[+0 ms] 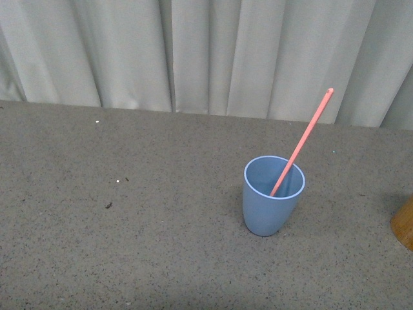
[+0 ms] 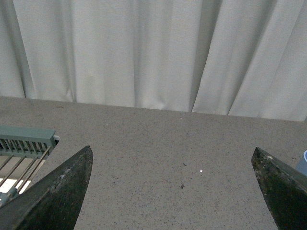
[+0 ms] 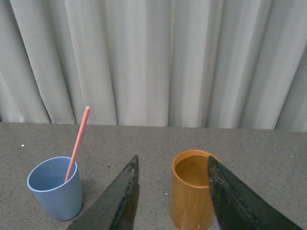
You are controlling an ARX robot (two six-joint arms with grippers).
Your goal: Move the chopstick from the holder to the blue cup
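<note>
Left gripper stands with its jaws spread wide and nothing between them, over bare speckled counter; right gripper has its jaws parted and empty, with the orange-brown holder seen through the gap, not touched. The holder stands at the counter's right edge in the front view. The blue cup stands upright well apart from it, towards the counter's middle, the chopstick standing in it, leaning against the rim towards the curtain at the far edge.

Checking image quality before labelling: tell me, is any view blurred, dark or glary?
Front view: evenly lit, sharp, the chopstick crisp in the blue cup, faint shadows only. Left wrist view: left gripper fingers soft-edged, table sharp. Right wrist view: holder clear, no glare.
</note>
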